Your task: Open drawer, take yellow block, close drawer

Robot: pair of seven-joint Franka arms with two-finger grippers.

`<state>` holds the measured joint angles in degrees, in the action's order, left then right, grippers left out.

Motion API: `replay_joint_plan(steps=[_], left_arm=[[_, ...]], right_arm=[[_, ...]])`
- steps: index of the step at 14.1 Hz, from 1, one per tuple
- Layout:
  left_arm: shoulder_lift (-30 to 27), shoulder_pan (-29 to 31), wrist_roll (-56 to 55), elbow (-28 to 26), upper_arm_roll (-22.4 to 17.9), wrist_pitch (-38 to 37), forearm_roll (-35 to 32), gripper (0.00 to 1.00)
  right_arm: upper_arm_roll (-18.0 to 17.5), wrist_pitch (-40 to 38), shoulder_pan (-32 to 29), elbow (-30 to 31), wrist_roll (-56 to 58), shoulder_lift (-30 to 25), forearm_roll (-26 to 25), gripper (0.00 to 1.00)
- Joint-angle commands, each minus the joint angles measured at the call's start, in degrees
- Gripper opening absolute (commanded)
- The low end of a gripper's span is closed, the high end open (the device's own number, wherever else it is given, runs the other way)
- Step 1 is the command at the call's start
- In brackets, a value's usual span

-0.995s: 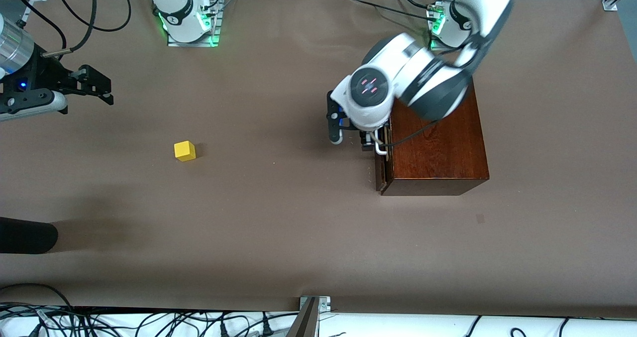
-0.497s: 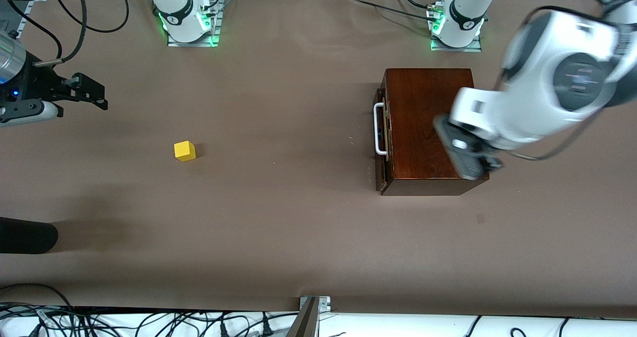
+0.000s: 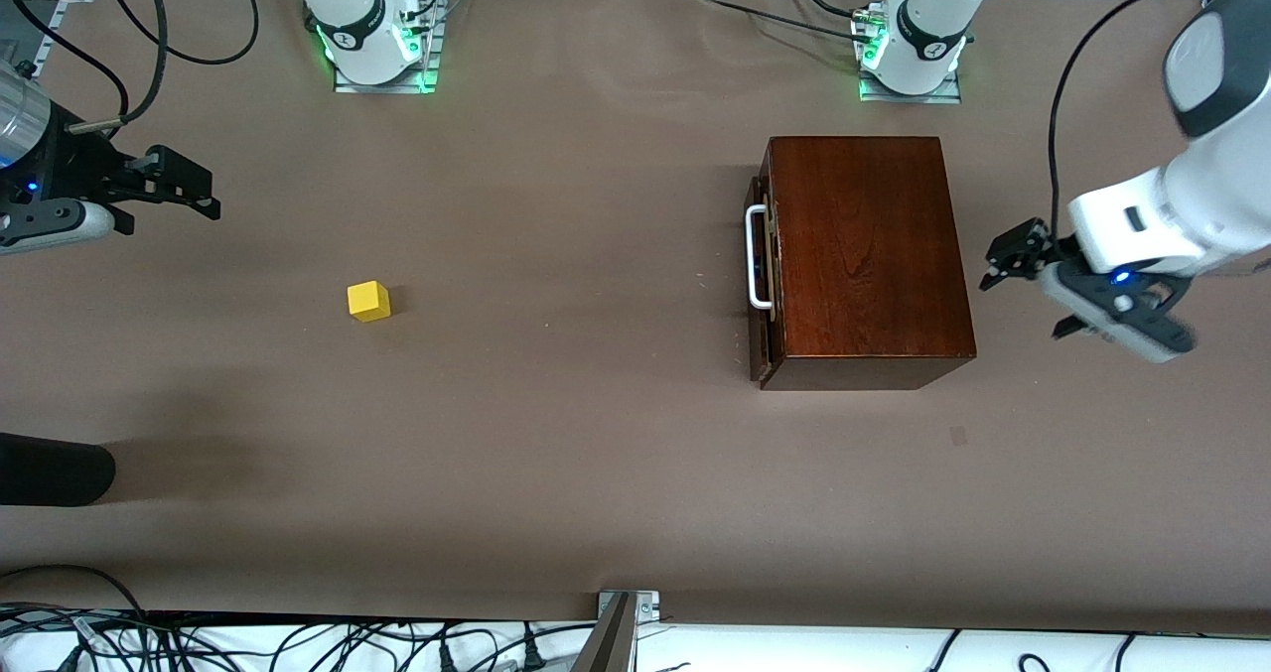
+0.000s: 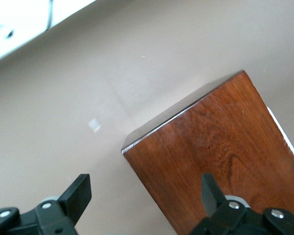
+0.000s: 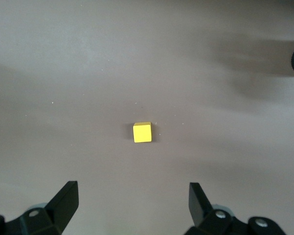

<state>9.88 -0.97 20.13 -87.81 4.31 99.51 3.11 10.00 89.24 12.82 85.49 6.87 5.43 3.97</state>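
noting my left gripper (image 3: 1023,275) has swung off the drawer (image 3: 761,285), fingers spread; right gripper (image 3: 189,188) waits open; yellow block (image 3: 368,301) sits unobstructed.

A wide table covered in plain brown paper (image 3: 556,434), softly shadowed. Tangled black cables (image 3: 298,642) lie along its edge nearest the front camera.
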Motion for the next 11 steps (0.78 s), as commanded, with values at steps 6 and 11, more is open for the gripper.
replay_joint_plan(steps=[6, 11], left_arm=[[-11.81, -0.09, -19.6, -10.45, -2.9, -7.29, -2.58, 1.0], [-11.9, -0.35, -19.6, -10.36, -2.99, -8.36, -2.76, 1.0]], right_arm=[[-0.24, -0.12, -0.34, -0.42, -0.63, -0.51, 0.78, 1.0], [-0.15, 3.91, -0.51, -0.42, -0.45, -0.24, 0.17, 1.0]])
